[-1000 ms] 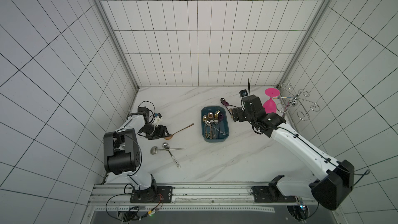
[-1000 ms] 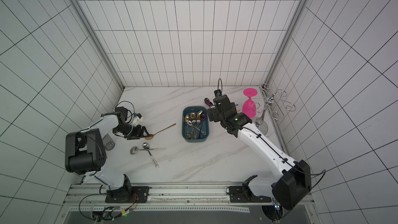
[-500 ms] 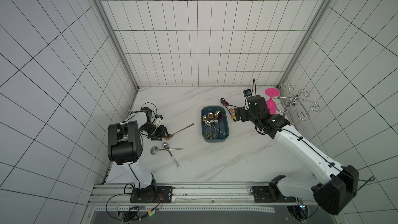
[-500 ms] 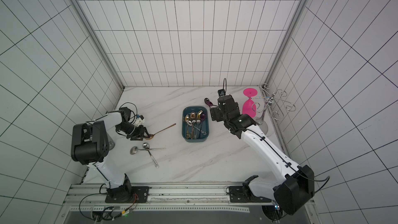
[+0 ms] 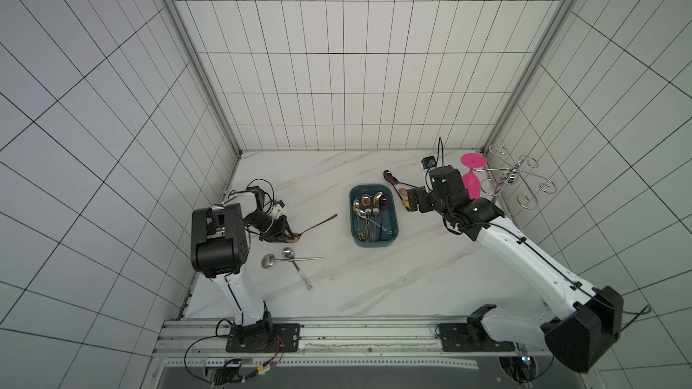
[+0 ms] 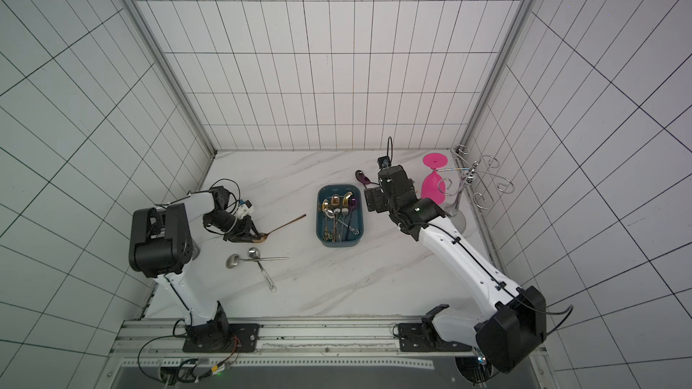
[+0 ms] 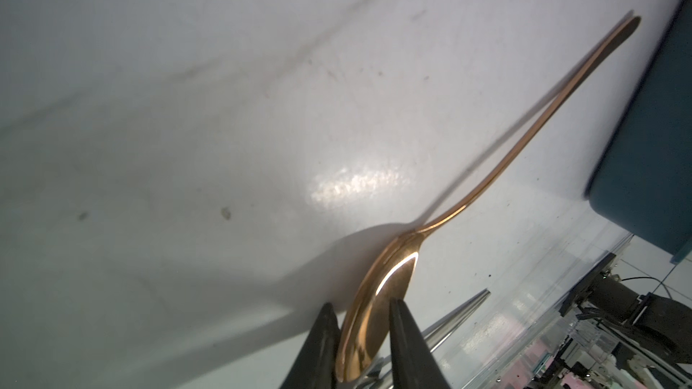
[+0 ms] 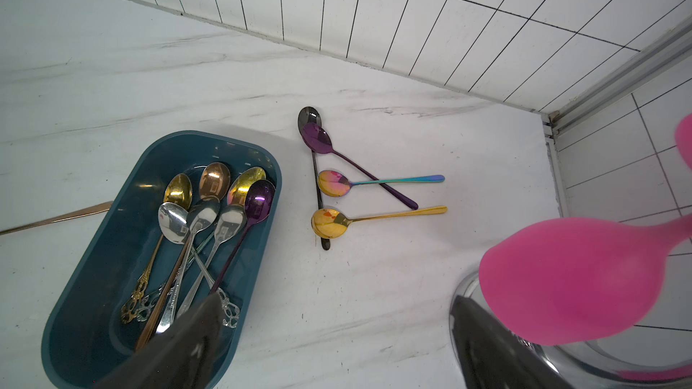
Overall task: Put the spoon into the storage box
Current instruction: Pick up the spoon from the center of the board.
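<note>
Left pincer (image 7: 362, 303) clamps spoon (image 7: 389, 271) bowl: slippery edge grip, lift slowly, carry right to box (image 5: 352, 218). Right pincer (image 8: 335, 308) spread wide.

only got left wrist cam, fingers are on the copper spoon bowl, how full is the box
observer: the storage box holds seven spoons, bowls toward the back wall.
operator: other spoons loose near me
observer: two silver spoons lie crossed on the table, nearer the arm bases than the copper spoon.
operator: is right arm in my way
observer: no, the right gripper is open and empty, on the box's other side from you.
</note>
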